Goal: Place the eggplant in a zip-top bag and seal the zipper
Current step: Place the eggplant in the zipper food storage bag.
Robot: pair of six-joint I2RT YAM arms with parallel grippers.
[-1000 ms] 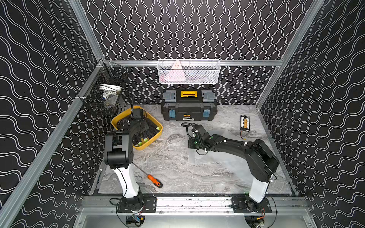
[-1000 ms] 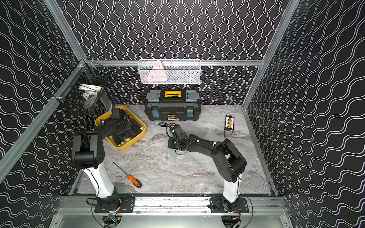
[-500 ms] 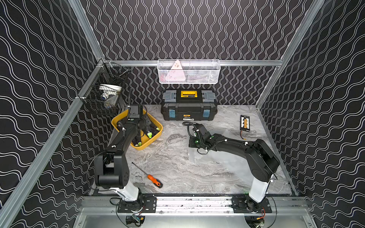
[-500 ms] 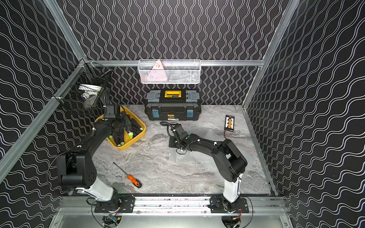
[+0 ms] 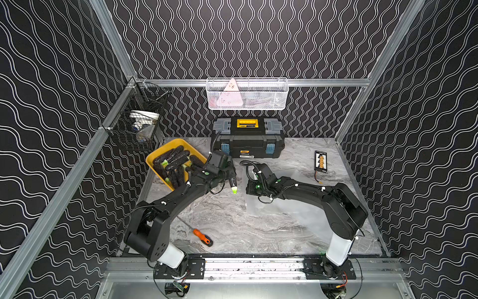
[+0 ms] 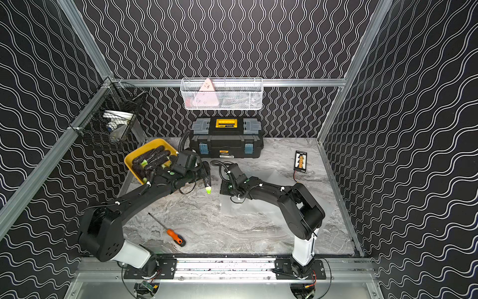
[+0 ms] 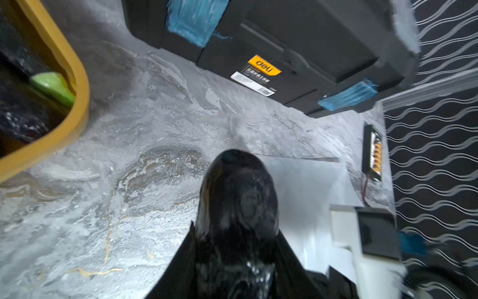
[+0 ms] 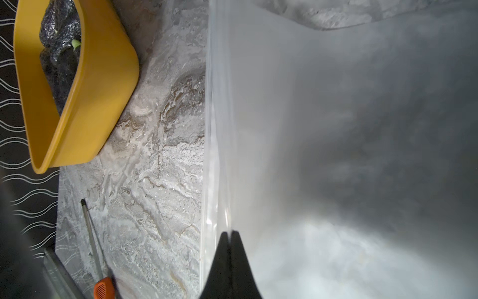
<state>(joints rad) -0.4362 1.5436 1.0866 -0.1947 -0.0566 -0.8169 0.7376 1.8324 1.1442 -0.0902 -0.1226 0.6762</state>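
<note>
Clamping a glossy eggplant (image 7: 238, 204) near the toolbox (image 5: 248, 146), your left gripper (image 5: 231, 179); right gripper (image 8: 229, 235) pinches the frosted zip-top bag (image 8: 336, 129) (green tip (image 5: 234, 191): top views only).

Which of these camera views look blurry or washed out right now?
Left wrist view: motion-smeared, the black plastic toolbox streaks at its edges. Right wrist view: the clear plastic zip-top bag is hazy, with white glare. Both top views: crisp.

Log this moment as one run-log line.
left gripper: holding eggplant | right gripper: shut on zip-top bag edge | eggplant: not yet bagged
</note>
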